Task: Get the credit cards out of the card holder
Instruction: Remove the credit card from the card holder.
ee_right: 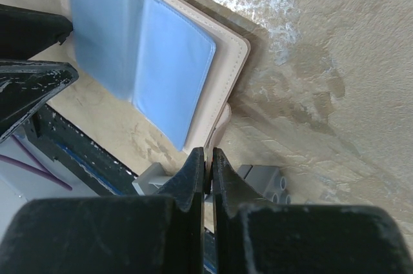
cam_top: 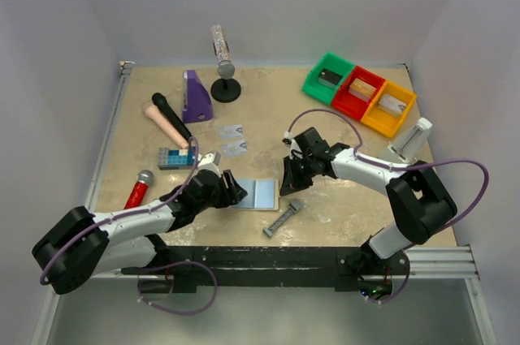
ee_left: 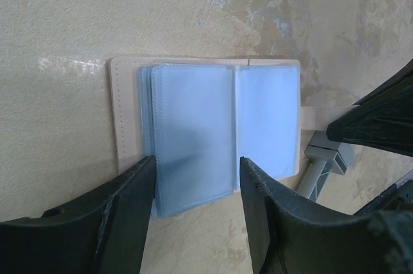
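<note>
Near the middle of the bench's (cam_top: 366,191) near edge: card holder (cam_top: 262,193) lies open and flat, blue sleeves up, long axis running along that edge.

Left end effector (ee_left: 197,177): released, jaws apart, low over the holder's left half, one finger either side of the loose sleeve stack. Nothing gripped.

Right end effector (ee_right: 206,155): clenched, tips at the holder's right end where the tan tab sticks out. The tab runs in to the tips. Pinched or only pinned, I cannot tell.

Two pale credit cards (cam_top: 236,148) lie on the bench beyond the holder, toward the far edge, well apart from both arms. Black cards not seen. The top sleeves look empty; the leaves beneath are hidden.

Judgement: the left arm is nearer the sleeves, with the holder directly beneath its jaws. The right looks placed to steady the far end. Next comes turning a leaf to find the remaining cards.
</note>
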Tool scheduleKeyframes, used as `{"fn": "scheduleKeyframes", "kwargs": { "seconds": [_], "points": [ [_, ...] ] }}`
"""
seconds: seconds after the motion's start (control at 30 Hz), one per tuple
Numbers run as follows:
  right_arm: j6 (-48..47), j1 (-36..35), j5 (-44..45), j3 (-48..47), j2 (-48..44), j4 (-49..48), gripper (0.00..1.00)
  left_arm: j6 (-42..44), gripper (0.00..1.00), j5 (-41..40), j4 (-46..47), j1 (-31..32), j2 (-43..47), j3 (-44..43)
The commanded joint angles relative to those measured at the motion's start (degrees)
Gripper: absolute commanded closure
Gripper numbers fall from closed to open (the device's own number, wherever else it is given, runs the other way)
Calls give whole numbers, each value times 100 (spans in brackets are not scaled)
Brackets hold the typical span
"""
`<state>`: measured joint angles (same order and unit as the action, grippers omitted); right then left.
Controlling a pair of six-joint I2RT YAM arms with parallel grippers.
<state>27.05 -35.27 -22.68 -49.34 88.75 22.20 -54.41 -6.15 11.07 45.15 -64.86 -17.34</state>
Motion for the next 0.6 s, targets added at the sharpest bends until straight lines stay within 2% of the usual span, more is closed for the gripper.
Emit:
{"fn": "scheduleKeyframes", "kwargs": {
  "seconds": [0.0, 0.57],
  "points": [
    [64, -15, -123, 4, -104, -145, 100, -8, 41, -123, 106, 12, 44, 99],
    [116, -42, -281, -5, -51, -207, 100, 124, 45, 518, 1064, 12, -281, 144]
  ]
}}
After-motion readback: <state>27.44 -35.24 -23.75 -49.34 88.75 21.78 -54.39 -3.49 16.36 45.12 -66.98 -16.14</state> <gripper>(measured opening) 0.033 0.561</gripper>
